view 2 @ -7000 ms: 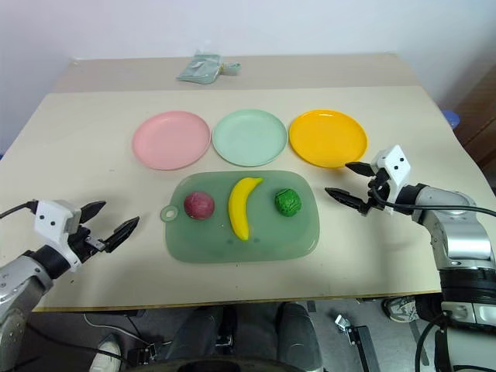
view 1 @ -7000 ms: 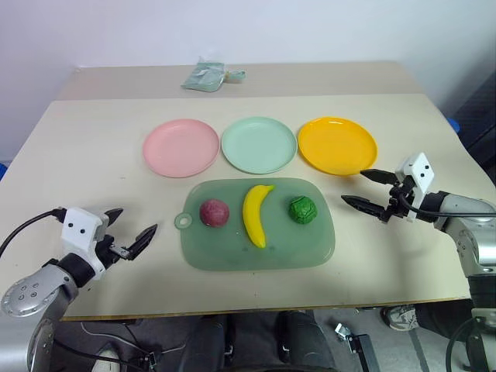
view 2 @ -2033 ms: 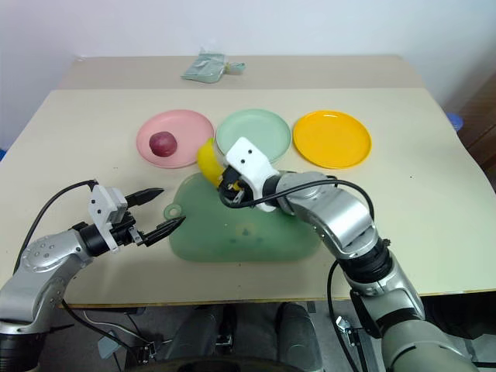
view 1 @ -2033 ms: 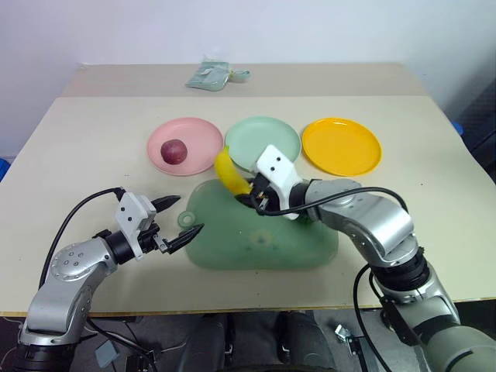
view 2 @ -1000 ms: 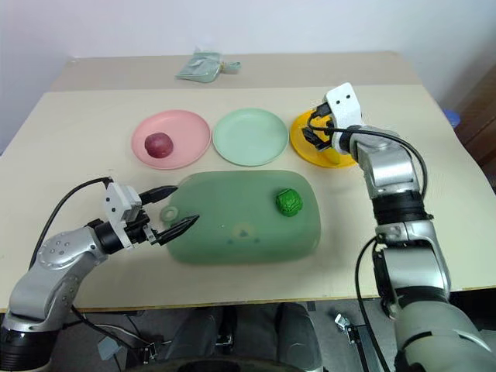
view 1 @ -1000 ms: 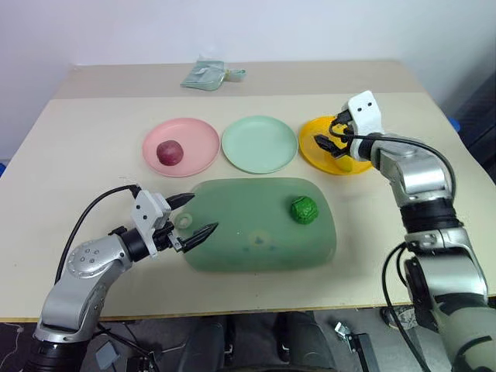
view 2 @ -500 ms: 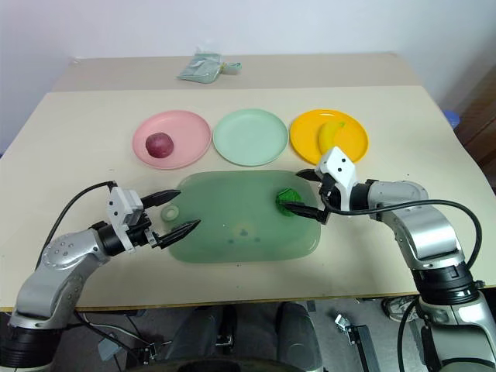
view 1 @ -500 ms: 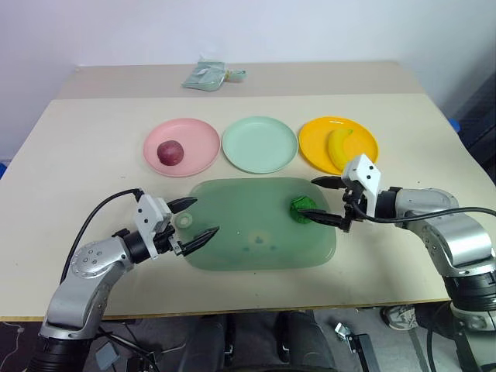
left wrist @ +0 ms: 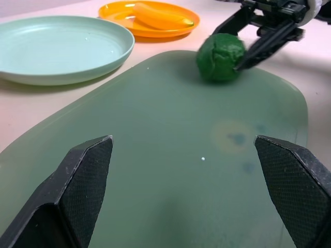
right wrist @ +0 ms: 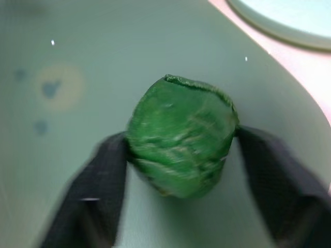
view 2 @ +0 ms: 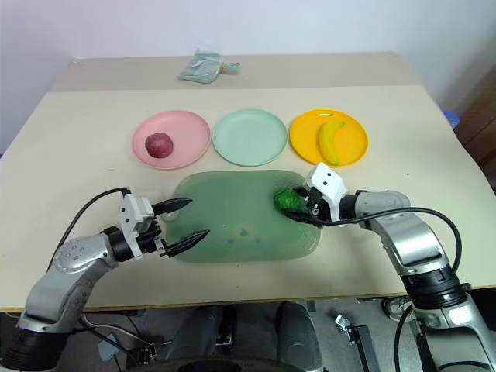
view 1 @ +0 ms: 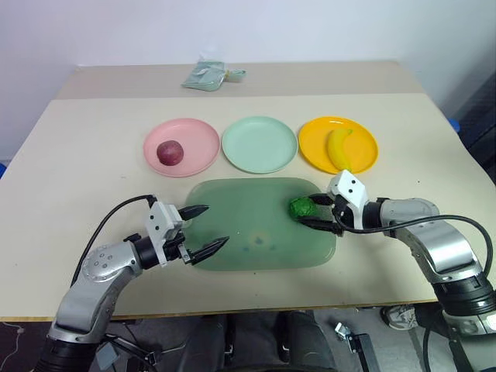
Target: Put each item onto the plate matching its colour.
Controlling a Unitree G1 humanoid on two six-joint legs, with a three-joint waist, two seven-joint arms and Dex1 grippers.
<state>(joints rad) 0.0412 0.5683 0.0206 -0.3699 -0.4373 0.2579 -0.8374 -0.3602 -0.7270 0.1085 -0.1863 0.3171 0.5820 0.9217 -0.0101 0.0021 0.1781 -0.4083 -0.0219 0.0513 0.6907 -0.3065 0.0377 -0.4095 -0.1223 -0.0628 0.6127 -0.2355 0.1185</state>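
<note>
Translucent green plastic forms the cutting board [view 1: 248, 232], the landmark at the table's near middle. Over its right end the right gripper [view 1: 316, 211] reaches in from the right, forearm low and angled toward the board, its two black fingers [right wrist: 98, 181] pinching the green ball [view 1: 303, 208] from both sides; the ball sits on the board's right part. At the board's left end the left gripper [view 1: 203, 227] lies nearly level, pointing across the board, fingers [left wrist: 77, 191] spread wide with nothing between them, one tip over the board's near left edge. Beyond the board stand three plates in a row: the pink plate [view 1: 194, 138] with the red fruit [view 1: 169, 152] on it past the left end, the mint plate [view 1: 260, 144] past the middle, bare, and the orange plate [view 1: 364, 143] with the banana [view 1: 339, 147] on it past the right end. Farther beyond the board lies a small greenish packet [view 1: 209, 75]; any print on it is too small to read.
</note>
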